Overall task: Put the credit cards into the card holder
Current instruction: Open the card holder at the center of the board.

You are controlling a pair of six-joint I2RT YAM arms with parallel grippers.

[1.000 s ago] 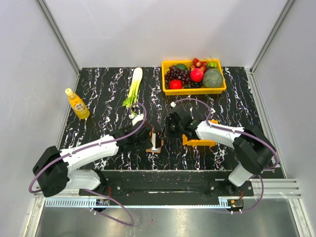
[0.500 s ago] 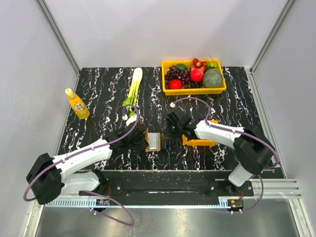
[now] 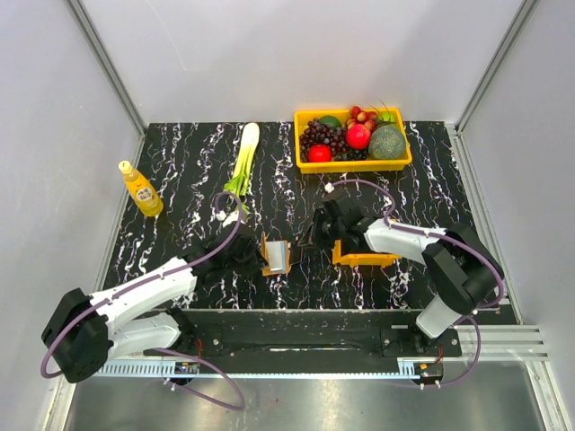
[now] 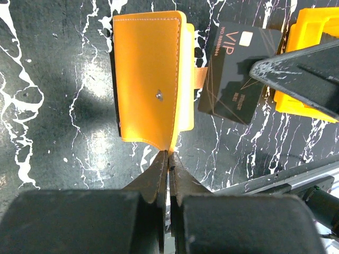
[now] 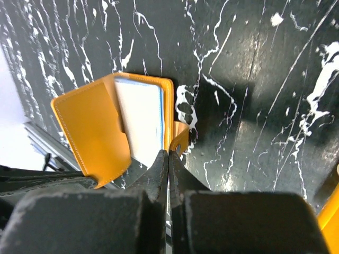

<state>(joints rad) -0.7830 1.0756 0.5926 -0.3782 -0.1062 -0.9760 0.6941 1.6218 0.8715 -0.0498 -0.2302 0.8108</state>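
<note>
The orange card holder [image 3: 269, 245] lies open on the black marbled table between both grippers. Its pale blue-white card [image 5: 139, 119] sleeves sit inside it, also showing in the top view [image 3: 279, 258]. My left gripper [image 3: 254, 257] is shut on the lower edge of the holder's cover [image 4: 145, 79], holding it up. My right gripper [image 3: 311, 237] is shut just right of the holder [image 5: 92, 132], by its strap. In the left wrist view a black VIP card [image 4: 230, 74] stands pinched under the right gripper's finger [image 4: 296, 61]; in the right wrist view it is edge-on and hidden.
A small orange raised-wall tray [image 3: 364, 259] sits right of the right gripper, also in the left wrist view [image 4: 312, 26]. A yellow fruit basket [image 3: 352, 166] stands at the back. A leek [image 3: 243, 154] and a yellow bottle [image 3: 141, 189] lie at the back left.
The left arm has drawn back toward the near left, pulling the holder slightly left and opening it wider. The right gripper has shifted a little right, away from the holder.
</note>
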